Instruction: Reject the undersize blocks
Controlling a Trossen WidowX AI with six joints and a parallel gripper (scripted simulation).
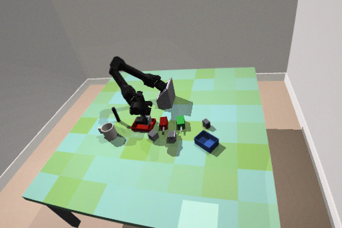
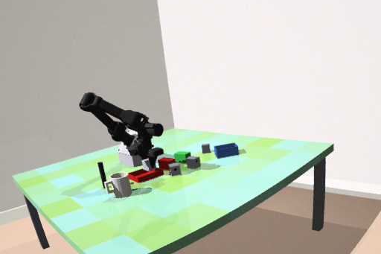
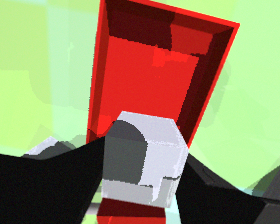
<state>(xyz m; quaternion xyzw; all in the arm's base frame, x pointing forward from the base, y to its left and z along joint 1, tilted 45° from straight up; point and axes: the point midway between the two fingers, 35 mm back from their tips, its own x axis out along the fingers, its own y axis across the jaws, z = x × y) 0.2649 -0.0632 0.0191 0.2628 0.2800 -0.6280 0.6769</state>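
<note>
Block (image 1: 149, 120) (image 2: 147, 164) (image 3: 146, 155) gripped between fingers of claw (image 1: 145, 120) (image 2: 150, 164) (image 3: 143, 141). Red tray (image 1: 134, 130) (image 2: 141, 180) (image 3: 141, 82) noted just beyond and below claw, long axis running away from it in wrist view. Short forward shift, then lowering, judged required before release.

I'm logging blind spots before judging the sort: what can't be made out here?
- Bore of the pale steel block in the gripper: wrist view, no hole on the faces shown.
- Red tray's near end: wrist view, behind that block.
- Bore of the small grey block near the blue bin: top and exterior, too small.
</note>
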